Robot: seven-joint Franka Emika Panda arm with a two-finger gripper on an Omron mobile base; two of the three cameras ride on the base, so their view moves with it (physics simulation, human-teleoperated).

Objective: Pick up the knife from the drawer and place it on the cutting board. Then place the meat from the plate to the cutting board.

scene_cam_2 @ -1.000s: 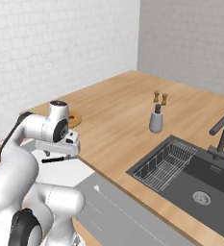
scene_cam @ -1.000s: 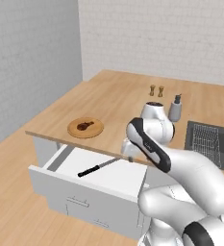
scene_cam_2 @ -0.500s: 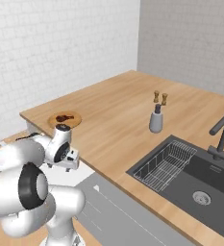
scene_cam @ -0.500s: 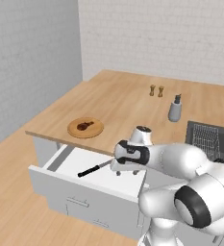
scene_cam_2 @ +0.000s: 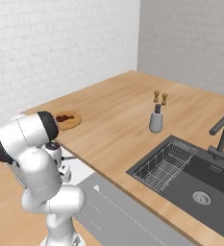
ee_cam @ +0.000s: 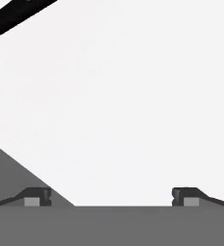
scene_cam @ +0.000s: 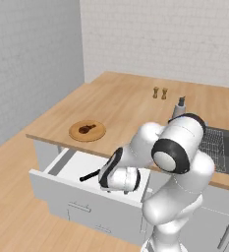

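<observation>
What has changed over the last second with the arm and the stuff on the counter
The arm has folded down from above the counter edge into the open drawer, bringing the gripper low beside the knife. Its jaws stand wide open and nothing is taken hold of. The knife lies where it was in the drawer; the meat rests unmoved on the plate.

I logged the drawer (scene_cam: pixel 62 184) as grey with a plain white floor, with the knife (scene_cam: pixel 90 175) handle black against it, and black again at the top left of the hand view. The plate (scene_cam: pixel 87 131) was light brown wood and the meat (scene_cam: pixel 87 129) on it dark reddish-brown. The counter (scene_cam: pixel 130 101) was pale wood-grain, the wall (scene_cam_2: pixel 60 43) white brick-patterned, the sink (scene_cam_2: pixel 190 168) dark grey.
</observation>
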